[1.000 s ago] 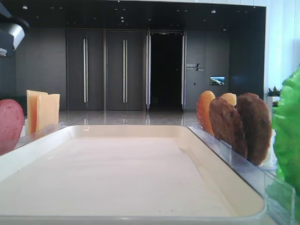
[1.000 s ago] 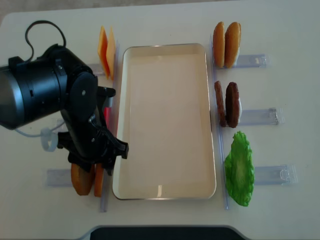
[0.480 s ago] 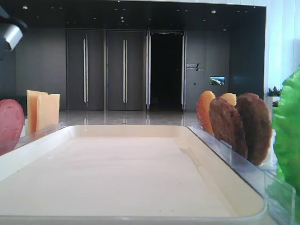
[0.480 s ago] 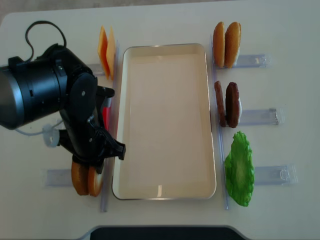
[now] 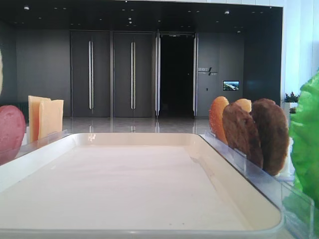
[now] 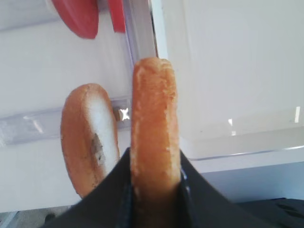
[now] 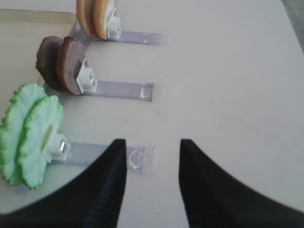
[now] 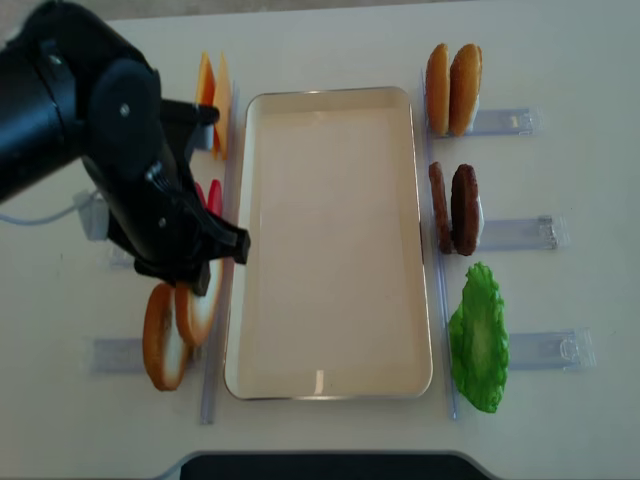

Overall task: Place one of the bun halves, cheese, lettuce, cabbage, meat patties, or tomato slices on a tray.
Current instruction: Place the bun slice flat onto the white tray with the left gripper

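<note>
My left gripper (image 6: pixel 154 178) is shut on a bun half (image 6: pixel 153 128), held on edge between both black fingers beside the tray's (image 6: pixel 228 76) near left corner. In the overhead view this bun half (image 8: pixel 199 312) hangs under the left arm (image 8: pixel 130 190), just left of the tray (image 8: pixel 330 250). The other bun half (image 6: pixel 90 137) stands in its clear rack. My right gripper (image 7: pixel 153 147) is open with nothing in it, over bare table by the lettuce rack's end (image 7: pixel 140 159).
Cheese slices (image 8: pixel 212 88) and tomato slices (image 8: pixel 212 197) stand in racks left of the tray. On the right stand two bun halves (image 8: pixel 452 88), meat patties (image 8: pixel 455 208) and lettuce (image 8: pixel 480 340), each on a clear rack (image 8: pixel 520 232).
The left gripper closed on the bun half nearer the tray and raised it out of its rack. The arm shifted toward the far side. The right arm's earlier position is not shown.
</note>
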You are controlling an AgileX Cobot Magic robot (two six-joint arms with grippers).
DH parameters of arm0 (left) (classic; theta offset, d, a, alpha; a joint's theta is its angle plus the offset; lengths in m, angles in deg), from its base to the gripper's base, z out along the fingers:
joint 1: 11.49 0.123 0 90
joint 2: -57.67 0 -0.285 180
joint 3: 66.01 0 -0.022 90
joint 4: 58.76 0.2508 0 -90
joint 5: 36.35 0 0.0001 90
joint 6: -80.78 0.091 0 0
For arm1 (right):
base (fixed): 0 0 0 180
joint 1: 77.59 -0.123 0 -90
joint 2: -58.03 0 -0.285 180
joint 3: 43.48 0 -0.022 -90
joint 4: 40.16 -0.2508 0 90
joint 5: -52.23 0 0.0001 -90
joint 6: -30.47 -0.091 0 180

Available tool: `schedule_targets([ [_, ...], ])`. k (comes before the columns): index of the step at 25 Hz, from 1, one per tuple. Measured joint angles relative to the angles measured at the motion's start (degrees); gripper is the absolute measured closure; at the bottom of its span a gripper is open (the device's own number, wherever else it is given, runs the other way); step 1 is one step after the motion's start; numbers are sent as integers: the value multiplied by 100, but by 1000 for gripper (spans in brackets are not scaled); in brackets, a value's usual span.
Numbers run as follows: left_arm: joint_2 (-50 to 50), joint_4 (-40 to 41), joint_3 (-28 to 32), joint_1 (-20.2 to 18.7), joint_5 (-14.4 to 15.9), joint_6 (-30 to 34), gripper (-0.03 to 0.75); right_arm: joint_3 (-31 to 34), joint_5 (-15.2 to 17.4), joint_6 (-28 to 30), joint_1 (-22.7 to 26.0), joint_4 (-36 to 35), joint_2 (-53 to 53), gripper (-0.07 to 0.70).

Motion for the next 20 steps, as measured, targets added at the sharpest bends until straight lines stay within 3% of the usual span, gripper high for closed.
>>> schedule_targets([
  [4, 294, 55, -378, 0, 86, -36, 577, 0, 0, 0, 0, 0, 0, 343],
  [18, 353, 48, -391, 0, 119, -42, 578, 0, 0, 0, 0, 0, 0, 343],
  [20, 353, -126, -391, 0, -8, 130, 578, 0, 0, 0, 0, 0, 0, 343],
])
